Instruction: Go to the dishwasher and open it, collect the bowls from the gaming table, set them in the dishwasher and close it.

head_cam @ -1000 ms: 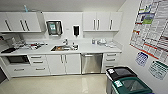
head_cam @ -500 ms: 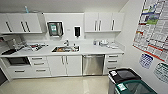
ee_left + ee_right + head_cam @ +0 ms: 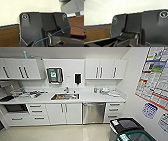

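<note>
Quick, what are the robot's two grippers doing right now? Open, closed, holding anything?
Left gripper: cannot be told; its fingers can't be made out.
Right gripper: cannot be told, for the same reason.

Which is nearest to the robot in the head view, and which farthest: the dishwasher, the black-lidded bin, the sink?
1. Black-lidded bin, lower right.
2. Dishwasher, under the counter.
3. Sink, set in the counter, left of the dishwasher.
</note>
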Available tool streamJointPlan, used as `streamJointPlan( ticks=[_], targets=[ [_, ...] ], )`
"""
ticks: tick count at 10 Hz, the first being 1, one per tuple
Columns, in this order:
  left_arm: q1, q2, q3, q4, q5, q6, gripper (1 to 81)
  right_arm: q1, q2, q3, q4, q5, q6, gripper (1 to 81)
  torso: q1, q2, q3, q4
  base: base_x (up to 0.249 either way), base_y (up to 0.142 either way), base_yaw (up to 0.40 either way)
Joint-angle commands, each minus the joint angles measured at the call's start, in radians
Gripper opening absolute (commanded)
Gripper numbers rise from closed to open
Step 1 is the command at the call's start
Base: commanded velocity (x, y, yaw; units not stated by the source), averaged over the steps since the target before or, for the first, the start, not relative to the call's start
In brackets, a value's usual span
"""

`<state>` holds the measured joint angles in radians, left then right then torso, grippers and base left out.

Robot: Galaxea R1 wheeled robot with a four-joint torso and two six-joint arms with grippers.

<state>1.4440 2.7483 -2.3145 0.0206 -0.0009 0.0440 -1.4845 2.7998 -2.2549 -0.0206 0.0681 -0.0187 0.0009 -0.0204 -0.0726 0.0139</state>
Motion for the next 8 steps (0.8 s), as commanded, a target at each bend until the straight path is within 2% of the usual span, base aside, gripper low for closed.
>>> streamJointPlan(
  ticks=[1, 8],
  targets=[
    [-0.047, -0.002, 0.018, -0.01, 0.056, -0.003, 81.1, 0.046, -0.029, 0.009, 0.002, -0.053, -0.003, 81.1, 0.0, 0.0, 0.0, 0.0, 0.108, 0.0, 0.0],
    [-0.047, -0.004, 0.018, -0.011, 0.055, -0.003, 81.1, 0.046, -0.027, 0.009, 0.002, -0.053, -0.004, 81.1, -0.001, 0.0, 0.0, 0.0, 0.108, 0.0, 0.0]
  ],
)
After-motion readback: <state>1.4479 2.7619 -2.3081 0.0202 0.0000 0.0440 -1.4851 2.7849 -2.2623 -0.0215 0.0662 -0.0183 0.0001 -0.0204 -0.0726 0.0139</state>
